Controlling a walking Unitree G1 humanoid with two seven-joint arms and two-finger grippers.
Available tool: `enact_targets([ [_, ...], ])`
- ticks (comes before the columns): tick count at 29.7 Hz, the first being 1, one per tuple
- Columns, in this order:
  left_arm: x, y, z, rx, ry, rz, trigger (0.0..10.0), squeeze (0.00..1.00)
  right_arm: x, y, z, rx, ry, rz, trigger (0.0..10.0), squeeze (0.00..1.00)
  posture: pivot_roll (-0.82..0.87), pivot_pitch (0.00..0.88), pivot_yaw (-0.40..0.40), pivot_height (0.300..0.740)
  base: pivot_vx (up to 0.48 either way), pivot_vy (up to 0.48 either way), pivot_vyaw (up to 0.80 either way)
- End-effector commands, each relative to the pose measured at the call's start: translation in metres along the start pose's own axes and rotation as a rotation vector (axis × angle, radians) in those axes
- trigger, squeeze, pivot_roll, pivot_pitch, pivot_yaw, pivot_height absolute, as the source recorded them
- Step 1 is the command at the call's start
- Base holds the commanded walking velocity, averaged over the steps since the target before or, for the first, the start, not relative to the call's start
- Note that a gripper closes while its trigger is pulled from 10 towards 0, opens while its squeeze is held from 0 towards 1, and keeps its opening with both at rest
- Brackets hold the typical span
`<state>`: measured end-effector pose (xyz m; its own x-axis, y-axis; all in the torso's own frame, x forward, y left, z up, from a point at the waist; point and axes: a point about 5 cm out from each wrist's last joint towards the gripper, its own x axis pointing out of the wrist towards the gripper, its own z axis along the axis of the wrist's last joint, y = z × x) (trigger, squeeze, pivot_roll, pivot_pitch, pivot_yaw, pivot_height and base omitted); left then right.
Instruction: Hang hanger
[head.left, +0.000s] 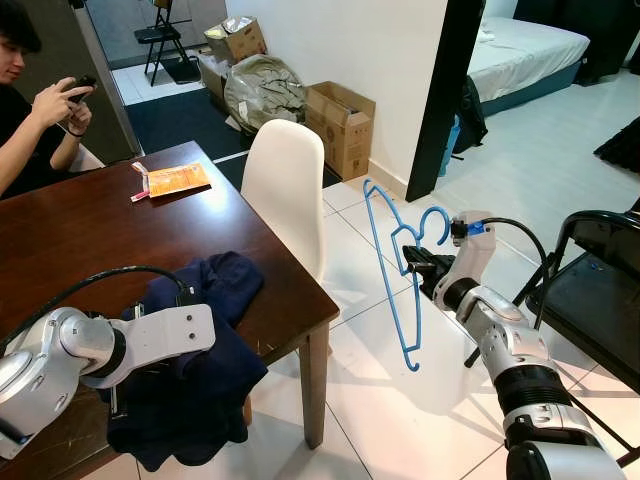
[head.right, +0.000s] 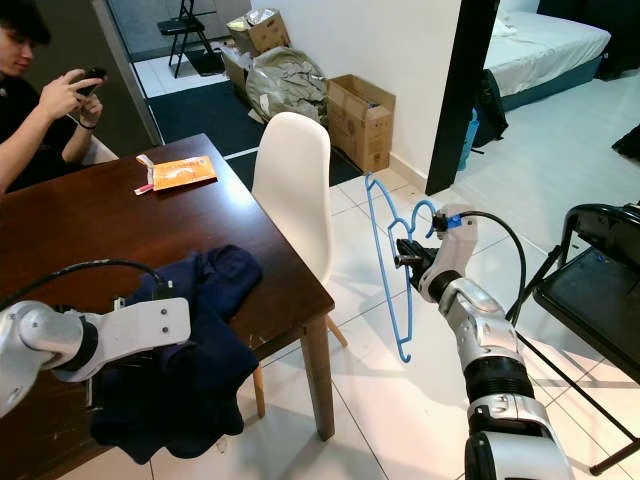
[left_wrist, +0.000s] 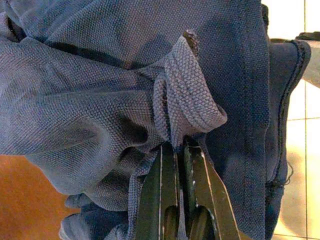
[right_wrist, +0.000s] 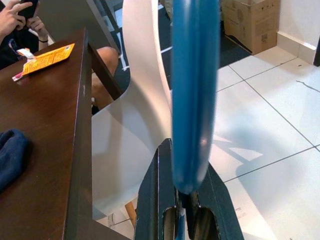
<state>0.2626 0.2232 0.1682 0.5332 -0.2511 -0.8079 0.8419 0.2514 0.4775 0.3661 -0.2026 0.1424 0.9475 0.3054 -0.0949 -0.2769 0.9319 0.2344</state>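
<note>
At right of centre in the left eye view, the right claw (head.left: 418, 266) grips the blue hanger (head.left: 392, 262) above the tiled floor (head.left: 400, 400). In the left wrist view, the left claw (left_wrist: 181, 150) pinches a navy garment (left_wrist: 100, 90) on the desk (head.left: 80, 225).

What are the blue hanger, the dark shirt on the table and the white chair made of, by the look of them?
Hanger: probably plastic; thin, smooth, evenly blue, with a soft sheen in the right wrist view, held in the right tool.
Shirt: knitted cloth, likely cotton piqué; a fine pebbled weave and soft folds, pinched by the left tool.
Chair: seemingly moulded plastic; a smooth, matte white, seamless curved shell.
</note>
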Motion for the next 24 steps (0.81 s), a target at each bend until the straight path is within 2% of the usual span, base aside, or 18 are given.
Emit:
enact_targets([
  [1, 0.006, -0.005, -0.002, 0.002, 0.015, -0.026, 0.0, 0.00, 0.002, 0.002, 0.002, -0.002, -0.004, 0.006, 10.0, 0.00, 0.02, 0.088, 0.031, 0.740, 0.000, 0.000, 0.00],
  [3, 0.006, -0.003, -0.001, -0.002, -0.006, -0.015, 0.0, 0.00, 0.002, 0.002, 0.002, -0.002, -0.004, 0.006, 10.0, 0.00, 0.02, 0.086, 0.031, 0.740, 0.000, 0.000, 0.00],
  [5, 0.000, 0.008, 0.008, -0.020, -0.103, 0.034, 0.0, 0.00, 0.002, 0.002, 0.001, -0.001, -0.003, 0.006, 10.0, 0.00, 0.02, 0.080, 0.031, 0.740, 0.000, 0.000, 0.00],
  [7, 0.000, 0.008, 0.008, -0.020, -0.103, 0.034, 0.0, 0.00, 0.002, 0.002, 0.001, -0.001, -0.003, 0.006, 10.0, 0.00, 0.02, 0.080, 0.031, 0.740, 0.000, 0.000, 0.00],
  [8, -0.018, 0.034, 0.031, -0.034, -0.304, 0.177, 0.0, 0.00, 0.002, 0.002, 0.001, 0.002, -0.003, 0.007, 10.0, 0.00, 0.02, 0.071, 0.033, 0.740, 0.000, 0.000, 0.00],
  [9, -0.018, 0.034, 0.031, -0.034, -0.304, 0.177, 0.0, 0.00, 0.002, 0.002, 0.001, 0.002, -0.003, 0.007, 10.0, 0.00, 0.02, 0.071, 0.033, 0.740, 0.000, 0.000, 0.00],
  [10, -0.034, 0.051, 0.045, -0.064, -0.434, 0.260, 0.0, 0.00, 0.002, 0.002, 0.000, 0.006, -0.004, 0.007, 10.0, 0.00, 0.03, 0.064, 0.035, 0.740, 0.000, 0.000, 0.00],
  [11, -0.034, 0.051, 0.045, -0.064, -0.434, 0.260, 0.0, 0.00, 0.002, 0.002, 0.000, 0.006, -0.004, 0.007, 10.0, 0.00, 0.03, 0.064, 0.035, 0.740, 0.000, 0.000, 0.00],
  [12, -0.047, 0.061, 0.055, -0.091, -0.536, 0.308, 0.0, 0.00, 0.002, 0.002, 0.000, 0.009, -0.005, 0.007, 10.0, 0.00, 0.03, 0.061, 0.036, 0.740, 0.000, 0.000, 0.00],
  [13, -0.047, 0.061, 0.055, -0.091, -0.536, 0.308, 0.0, 0.00, 0.002, 0.002, 0.000, 0.009, -0.005, 0.007, 10.0, 0.00, 0.03, 0.061, 0.036, 0.740, 0.000, 0.000, 0.00],
  [14, -0.067, 0.072, 0.072, -0.147, -0.713, 0.339, 0.0, 0.00, 0.002, 0.001, 0.000, 0.017, -0.008, 0.006, 10.0, 0.00, 0.03, 0.061, 0.036, 0.740, 0.000, 0.000, 0.00],
  [16, -0.105, 0.082, 0.099, -0.232, -1.076, 0.294, 0.0, 0.00, 0.002, 0.000, 0.000, 0.034, -0.015, 0.002, 10.0, 0.00, 0.03, 0.047, 0.039, 0.740, 0.000, 0.000, 0.00],
  [17, -0.117, 0.081, 0.107, -0.236, -1.187, 0.253, 0.0, 0.00, 0.002, 0.000, 0.000, 0.043, -0.019, 0.000, 10.0, 0.00, 0.03, 0.047, 0.039, 0.740, 0.000, 0.000, 0.00],
  [20, -0.126, 0.076, 0.107, -0.217, -1.287, 0.162, 0.0, 0.00, 0.001, -0.001, 0.001, 0.068, -0.032, -0.006, 10.0, 0.00, 0.03, 0.038, 0.042, 0.740, 0.000, 0.000, 0.00],
  [22, -0.128, 0.076, 0.106, -0.216, -1.302, 0.147, 0.0, 0.00, 0.001, -0.001, 0.001, 0.072, -0.035, -0.008, 10.0, 0.00, 0.03, 0.038, 0.042, 0.740, 0.000, 0.000, 0.00],
  [24, -0.133, 0.073, 0.105, -0.216, -1.354, 0.086, 0.0, 0.00, 0.000, -0.002, 0.002, 0.090, -0.045, -0.013, 10.0, 0.00, 0.03, 0.041, 0.042, 0.740, 0.000, 0.000, 0.00],
])
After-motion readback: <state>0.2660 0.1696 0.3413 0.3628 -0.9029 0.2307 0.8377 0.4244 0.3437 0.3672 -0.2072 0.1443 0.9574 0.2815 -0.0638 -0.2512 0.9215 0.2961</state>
